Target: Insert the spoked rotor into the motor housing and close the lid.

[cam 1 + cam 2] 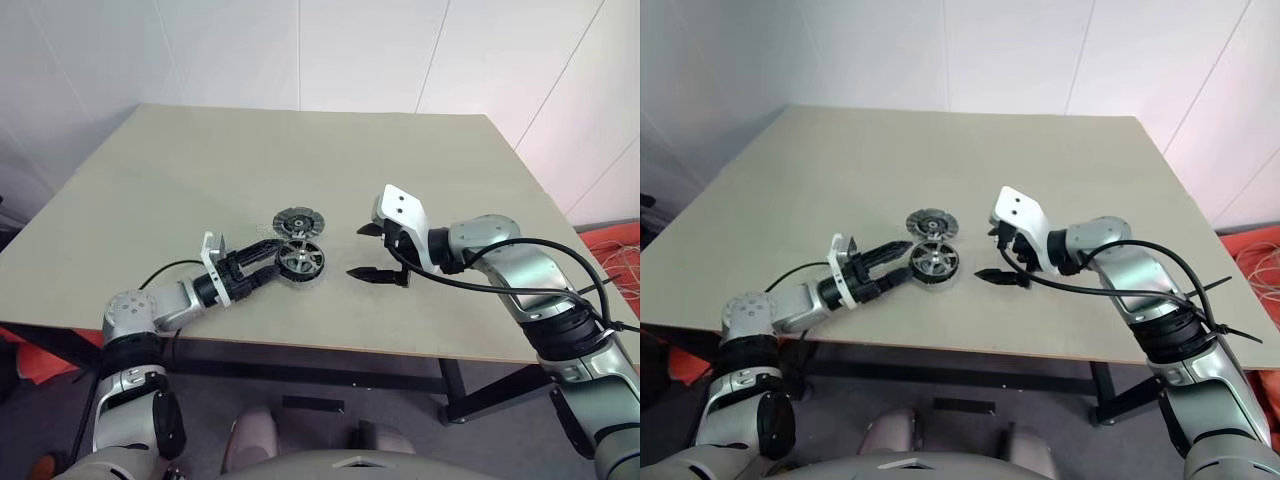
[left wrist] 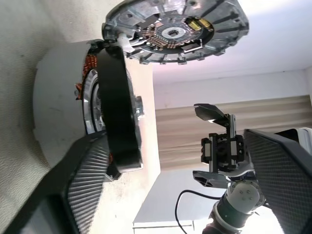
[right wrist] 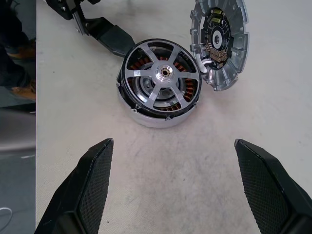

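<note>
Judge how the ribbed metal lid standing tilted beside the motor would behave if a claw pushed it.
Probably stiff and heavy for its size: the lid looks like solid ribbed metal. Tilted up on its edge, it would likely tip, not roll. It seems to touch the motor housing, so a push that way may shift both.

Even, bright diffuse light; soft faint shadows on table (image 1: 200, 180). Glare on wall in left wrist view. Near fingers (image 3: 92, 180) slightly soft. Head views sharp.
</note>
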Robot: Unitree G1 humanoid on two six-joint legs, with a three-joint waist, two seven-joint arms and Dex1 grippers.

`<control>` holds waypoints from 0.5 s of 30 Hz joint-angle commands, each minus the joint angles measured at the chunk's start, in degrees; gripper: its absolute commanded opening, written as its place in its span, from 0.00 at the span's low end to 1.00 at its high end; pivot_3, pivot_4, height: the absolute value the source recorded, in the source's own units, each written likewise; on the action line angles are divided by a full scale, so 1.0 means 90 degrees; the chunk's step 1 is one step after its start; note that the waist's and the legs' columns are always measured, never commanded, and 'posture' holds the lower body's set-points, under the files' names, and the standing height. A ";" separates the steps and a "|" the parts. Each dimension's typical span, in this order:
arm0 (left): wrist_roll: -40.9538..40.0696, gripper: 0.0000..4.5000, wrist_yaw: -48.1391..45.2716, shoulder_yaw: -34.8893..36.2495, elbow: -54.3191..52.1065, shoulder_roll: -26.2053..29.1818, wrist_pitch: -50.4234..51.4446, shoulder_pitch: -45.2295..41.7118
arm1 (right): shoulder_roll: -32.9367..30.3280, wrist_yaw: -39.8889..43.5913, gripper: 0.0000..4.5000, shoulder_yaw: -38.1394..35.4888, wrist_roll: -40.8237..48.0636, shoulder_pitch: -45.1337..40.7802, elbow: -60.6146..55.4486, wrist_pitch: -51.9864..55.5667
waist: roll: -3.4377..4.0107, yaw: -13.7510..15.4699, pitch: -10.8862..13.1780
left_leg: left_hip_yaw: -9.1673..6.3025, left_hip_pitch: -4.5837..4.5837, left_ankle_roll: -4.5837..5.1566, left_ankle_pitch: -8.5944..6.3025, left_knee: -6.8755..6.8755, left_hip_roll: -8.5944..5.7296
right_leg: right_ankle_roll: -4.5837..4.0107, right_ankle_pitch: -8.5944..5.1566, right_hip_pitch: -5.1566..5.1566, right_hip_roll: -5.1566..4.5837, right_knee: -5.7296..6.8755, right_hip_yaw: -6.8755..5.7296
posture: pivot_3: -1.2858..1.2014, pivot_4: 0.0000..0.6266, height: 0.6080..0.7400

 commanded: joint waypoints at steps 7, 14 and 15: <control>-0.0466 1.00 0.0072 0.0286 -0.0609 0.0276 0.0518 -0.0095 | 0.0060 -0.0013 1.00 -0.0151 0.0024 -0.0083 -0.0130 -0.0118 | 0.0000 -0.0002 0.0000 | 0.0001 -0.0008 0.0000 0.0000 0.0000 0.0000 | 0.0000 0.0000 -0.0007 0.0000 -0.0002 0.0000 | 0.52 0.00 1.00; -0.0727 1.00 0.0226 0.0515 -0.0759 0.0451 0.0760 -0.0235 | 0.0103 0.0001 1.00 -0.0115 0.0001 -0.0102 -0.0086 -0.0153 | 0.0000 -0.0008 0.0000 | 0.0001 -0.0009 0.0000 0.0000 0.0000 0.0001 | 0.0000 0.0000 -0.0008 0.0001 -0.0001 0.0000 | 0.52 0.00 1.00; -0.0695 1.00 0.0284 0.0513 -0.0772 0.0477 0.0769 -0.0227 | 0.0114 0.0001 1.00 -0.0112 0.0000 -0.0110 -0.0077 -0.0154 | 0.0000 -0.0008 0.0000 | 0.0001 -0.0009 0.0000 0.0000 0.0000 0.0001 | 0.0000 0.0000 -0.0008 0.0001 -0.0001 0.0000 | 0.52 0.00 1.00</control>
